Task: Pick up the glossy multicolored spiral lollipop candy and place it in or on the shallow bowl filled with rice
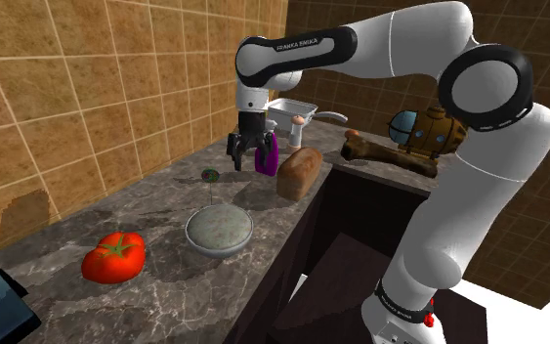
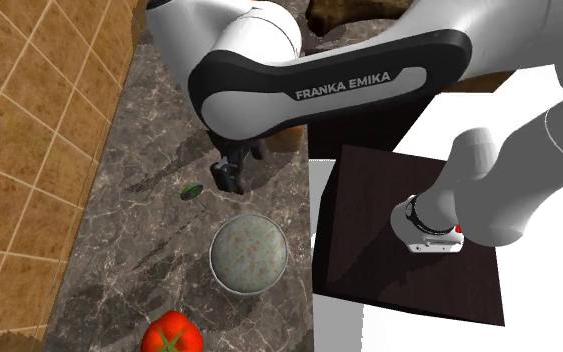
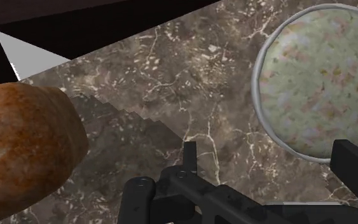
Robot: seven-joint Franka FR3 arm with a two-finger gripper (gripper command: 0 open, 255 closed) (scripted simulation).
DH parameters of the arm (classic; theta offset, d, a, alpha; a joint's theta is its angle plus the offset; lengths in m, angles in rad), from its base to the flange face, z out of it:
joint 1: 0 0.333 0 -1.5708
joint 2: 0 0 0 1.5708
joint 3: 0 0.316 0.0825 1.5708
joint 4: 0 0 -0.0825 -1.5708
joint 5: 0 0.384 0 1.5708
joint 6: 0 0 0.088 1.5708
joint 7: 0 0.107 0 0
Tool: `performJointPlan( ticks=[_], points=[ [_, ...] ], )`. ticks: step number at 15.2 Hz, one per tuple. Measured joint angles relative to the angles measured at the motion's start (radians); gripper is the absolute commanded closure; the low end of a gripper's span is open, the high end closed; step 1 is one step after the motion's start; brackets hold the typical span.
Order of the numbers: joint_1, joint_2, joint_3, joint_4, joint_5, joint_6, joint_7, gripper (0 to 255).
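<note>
Now approach step, gripper [image 1: 248, 154] wide and empty; next must shift to lollipop [image 1: 208, 176], eight o'clock from it in shoulder view, then lower.

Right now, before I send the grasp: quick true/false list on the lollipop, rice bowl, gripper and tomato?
1. The lollipop is on the counter, free of the gripper. True.
2. The lollipop is already in the bowl of rice. False: it is on the counter, apart from the bowl.
3. The gripper's fingers are shut. False: they stand apart and hold nothing, above the counter.
4. The tomato sits on the counter at the shoulder view's left of the bowl. True.
5. A brown bread loaf stands by the counter's edge, near the gripper. True.
</note>
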Motion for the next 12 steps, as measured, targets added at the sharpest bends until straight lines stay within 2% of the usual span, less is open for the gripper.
performJointPlan(
  ticks=[5, 10, 12],
  points=[
    [-0.007, 0.195, -0.006, 0.174, 0.08, 0.023, 0.049, 0],
    [-0.02, 0.396, -0.007, 0.407, 0.156, -0.001, 0.109, 0],
    [-0.02, 0.425, -0.005, 0.423, 0.169, 0.013, 0.115, 0]
  ],
)
